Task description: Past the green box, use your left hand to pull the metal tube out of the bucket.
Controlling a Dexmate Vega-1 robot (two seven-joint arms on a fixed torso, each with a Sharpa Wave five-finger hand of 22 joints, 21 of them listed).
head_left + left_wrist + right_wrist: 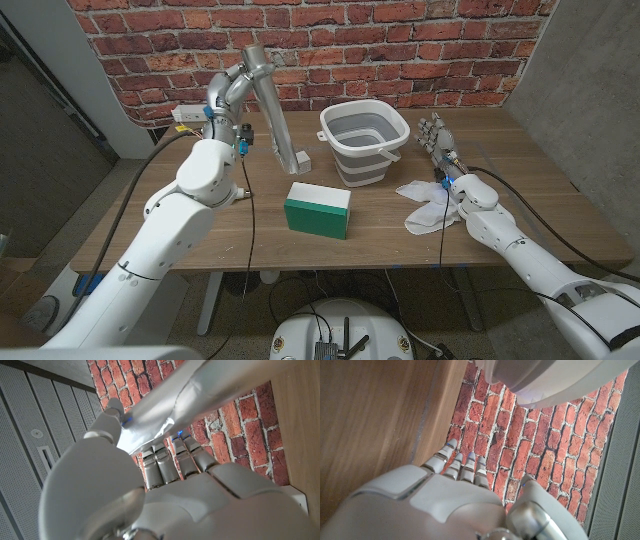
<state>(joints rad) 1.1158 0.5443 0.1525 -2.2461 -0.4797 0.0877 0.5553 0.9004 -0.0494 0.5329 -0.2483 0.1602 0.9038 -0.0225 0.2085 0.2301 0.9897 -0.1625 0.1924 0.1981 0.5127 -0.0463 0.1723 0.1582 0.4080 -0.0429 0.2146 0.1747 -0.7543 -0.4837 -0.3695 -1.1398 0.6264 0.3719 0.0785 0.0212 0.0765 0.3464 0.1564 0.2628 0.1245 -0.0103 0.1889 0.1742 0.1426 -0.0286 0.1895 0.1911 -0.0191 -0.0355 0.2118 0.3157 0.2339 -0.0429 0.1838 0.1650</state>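
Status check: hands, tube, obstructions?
Left hand grips metal tube, clear of bucket. Right hand open, idle. Green box not obstructing.

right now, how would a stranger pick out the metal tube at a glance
Start at the wooden table before the brick wall. Left of the grey bucket, the left hand grips the metal tube near its top. It is the only long, shiny, slanted thing there.

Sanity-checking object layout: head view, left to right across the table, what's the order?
Left hand holding the metal tube → green box → bucket → white cloth → right hand.
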